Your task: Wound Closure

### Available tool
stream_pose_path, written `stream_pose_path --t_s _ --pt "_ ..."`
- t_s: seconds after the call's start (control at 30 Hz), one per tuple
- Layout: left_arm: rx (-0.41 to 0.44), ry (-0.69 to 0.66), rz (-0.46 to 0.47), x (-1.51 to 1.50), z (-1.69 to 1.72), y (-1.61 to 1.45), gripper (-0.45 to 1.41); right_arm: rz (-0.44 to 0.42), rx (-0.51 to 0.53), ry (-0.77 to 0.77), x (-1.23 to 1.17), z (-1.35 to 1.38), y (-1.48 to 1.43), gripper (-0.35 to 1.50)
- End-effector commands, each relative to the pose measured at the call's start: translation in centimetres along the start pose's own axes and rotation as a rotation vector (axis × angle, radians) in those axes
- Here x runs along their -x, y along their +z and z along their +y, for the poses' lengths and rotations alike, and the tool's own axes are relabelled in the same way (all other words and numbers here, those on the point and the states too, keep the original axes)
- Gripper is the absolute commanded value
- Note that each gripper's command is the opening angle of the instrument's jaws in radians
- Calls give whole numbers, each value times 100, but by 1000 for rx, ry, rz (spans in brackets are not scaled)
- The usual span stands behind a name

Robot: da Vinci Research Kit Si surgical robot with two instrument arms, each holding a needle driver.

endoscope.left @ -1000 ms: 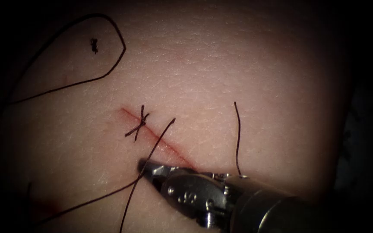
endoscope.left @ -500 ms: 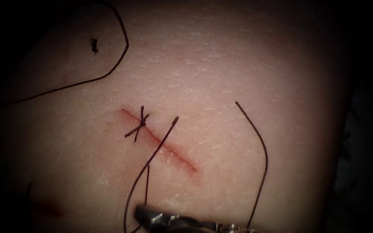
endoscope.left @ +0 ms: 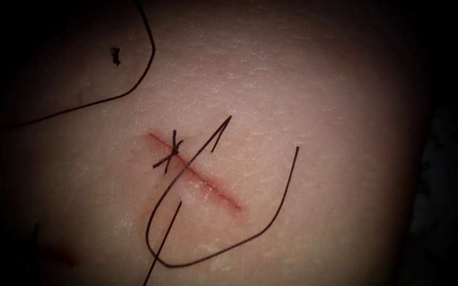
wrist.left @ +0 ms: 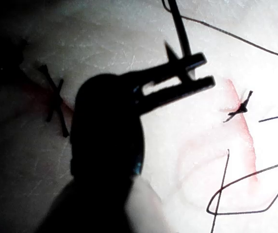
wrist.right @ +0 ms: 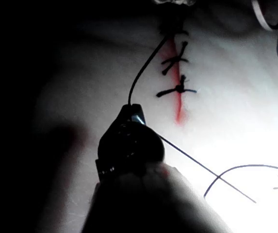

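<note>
— Between the left fingers (wrist.left: 204,73), what is held?
— A dark thread (wrist.left: 178,24) is clamped there, the fingers almost closed, just beside the cut (endoscope.left: 213,186) in the tissue (endoscope.left: 319,79).
— And the right fingers (wrist.right: 133,108)?
— Thread is gripped at their closed tip and is led from it toward the cut, where a knotted stitch (endoscope.left: 172,153) is seen just beyond.

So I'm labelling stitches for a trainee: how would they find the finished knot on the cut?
Find the red cut slanting across the pale tissue. Near its upper left end sits the knot, a small dark cross with short clipped tails. The thread beside it is one long loose curve instead.
</note>
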Motion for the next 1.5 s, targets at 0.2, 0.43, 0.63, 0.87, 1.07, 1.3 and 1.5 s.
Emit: stream_pose_path --t_s 0.2,0.43,0.63,0.87,1.07,1.3,1.5 --pt "-5 -3 -2 10 3 -5 -45 -4 56 13 14 19 10 128" --pt "12 1 -7 11 -3 -7 -45 4 109 68 44 33 -13 139" --pt "68 4 -20 19 -7 -8 -45 -32 153 106 67 66 -34 133" --pt "101 3 -27 29 -3 -8 -45 -98 215 56 108 104 -18 134" --pt "98 2 -27 28 -1 -10 -45 -169 213 22 161 106 18 134" --pt "98 2 -27 27 -2 -10 -45 -205 218 7 195 113 34 134" --pt "115 7 -33 20 -9 -13 -45 -194 177 21 199 109 30 138"
